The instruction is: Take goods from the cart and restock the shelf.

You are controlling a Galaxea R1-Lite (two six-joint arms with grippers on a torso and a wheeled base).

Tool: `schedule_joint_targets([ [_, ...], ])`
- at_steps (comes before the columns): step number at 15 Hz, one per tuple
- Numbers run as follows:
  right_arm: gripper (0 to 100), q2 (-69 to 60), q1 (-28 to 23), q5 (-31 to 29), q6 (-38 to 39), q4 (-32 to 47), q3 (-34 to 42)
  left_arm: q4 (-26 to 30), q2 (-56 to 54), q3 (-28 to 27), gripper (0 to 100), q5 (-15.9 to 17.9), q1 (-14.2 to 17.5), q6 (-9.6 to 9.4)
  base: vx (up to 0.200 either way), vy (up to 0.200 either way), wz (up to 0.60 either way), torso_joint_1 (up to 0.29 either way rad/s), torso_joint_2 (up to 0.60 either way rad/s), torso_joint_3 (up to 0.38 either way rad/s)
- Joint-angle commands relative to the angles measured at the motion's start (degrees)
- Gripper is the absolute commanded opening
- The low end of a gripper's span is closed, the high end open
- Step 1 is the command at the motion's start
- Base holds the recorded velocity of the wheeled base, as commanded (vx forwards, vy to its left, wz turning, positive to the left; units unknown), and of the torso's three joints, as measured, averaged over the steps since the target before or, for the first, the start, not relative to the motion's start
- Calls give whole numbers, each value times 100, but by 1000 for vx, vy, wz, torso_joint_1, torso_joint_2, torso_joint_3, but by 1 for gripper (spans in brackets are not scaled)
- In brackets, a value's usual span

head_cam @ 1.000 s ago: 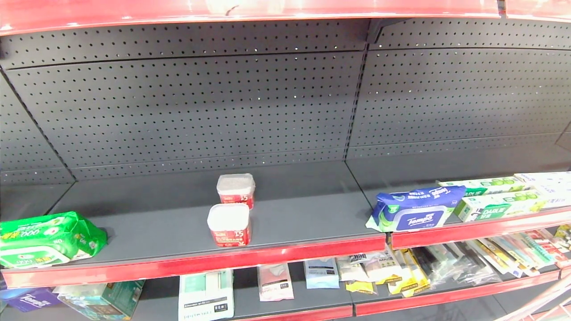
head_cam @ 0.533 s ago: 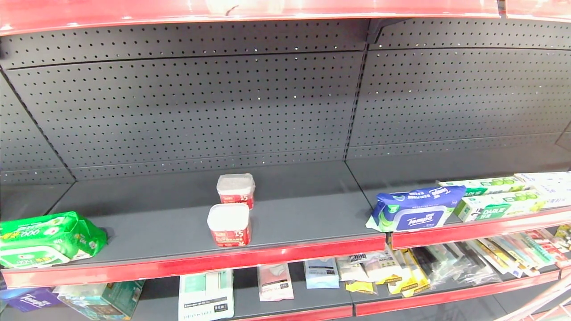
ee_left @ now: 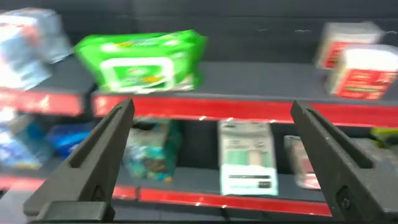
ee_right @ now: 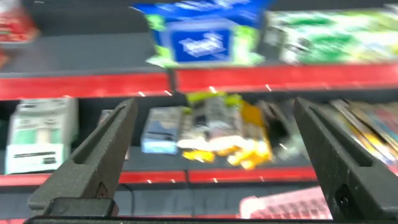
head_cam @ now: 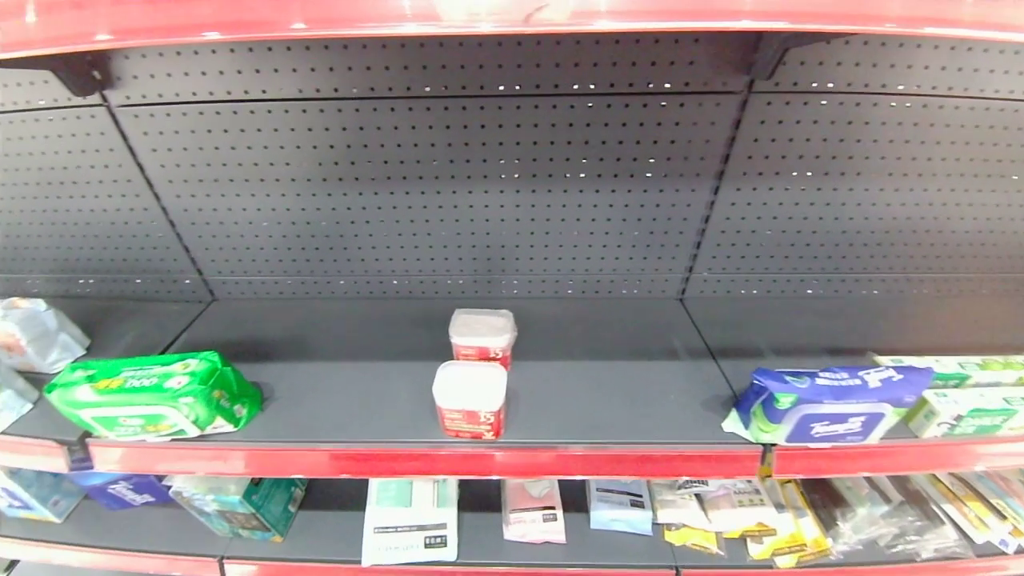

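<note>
The dark grey shelf [head_cam: 608,384] with a red front strip carries two red-and-white tubs, one in front [head_cam: 470,398] and one behind [head_cam: 482,336]. A green wipes pack [head_cam: 156,394] lies at its left end and a blue wipes pack [head_cam: 824,404] at its right. My left gripper [ee_left: 211,106] is open and holds nothing, facing the green pack [ee_left: 143,59] and the tubs [ee_left: 357,68] from a distance. My right gripper [ee_right: 214,102] is open with nothing in it, facing the blue pack [ee_right: 202,40] and the lower shelf's packets [ee_right: 217,130].
Green-and-white boxes [head_cam: 968,408] lie right of the blue pack. White and pale-blue packs sit at the far left. The lower shelf [head_cam: 496,552] holds several hanging-type packets and boxes. A pink ribbed thing [ee_right: 286,208] shows low in the right wrist view.
The whole head picture has shifted to the right, so the camera has turned left. The goods on the shelf have not moved.
</note>
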State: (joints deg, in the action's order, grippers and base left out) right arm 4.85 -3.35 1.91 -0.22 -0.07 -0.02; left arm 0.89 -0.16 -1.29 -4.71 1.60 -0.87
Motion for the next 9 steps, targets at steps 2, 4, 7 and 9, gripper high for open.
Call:
schedule_joint_targets([
  [2,100,7,1,2,4,-1,2,-1,16,6,100,-22,7,16,0,0,600,0,2,-2],
  [4,100,7,1,2,22,-1,2,-1,16,6,100,-22,7,16,0,0,0,0,0,0],
  [7,100,7,-8,2,13,-1,2,-1,16,6,100,-4,7,25,0,0,0,0,0,0],
  [9,100,7,1,2,13,-1,2,-1,16,6,100,49,7,-107,0,0,0,0,0,0],
])
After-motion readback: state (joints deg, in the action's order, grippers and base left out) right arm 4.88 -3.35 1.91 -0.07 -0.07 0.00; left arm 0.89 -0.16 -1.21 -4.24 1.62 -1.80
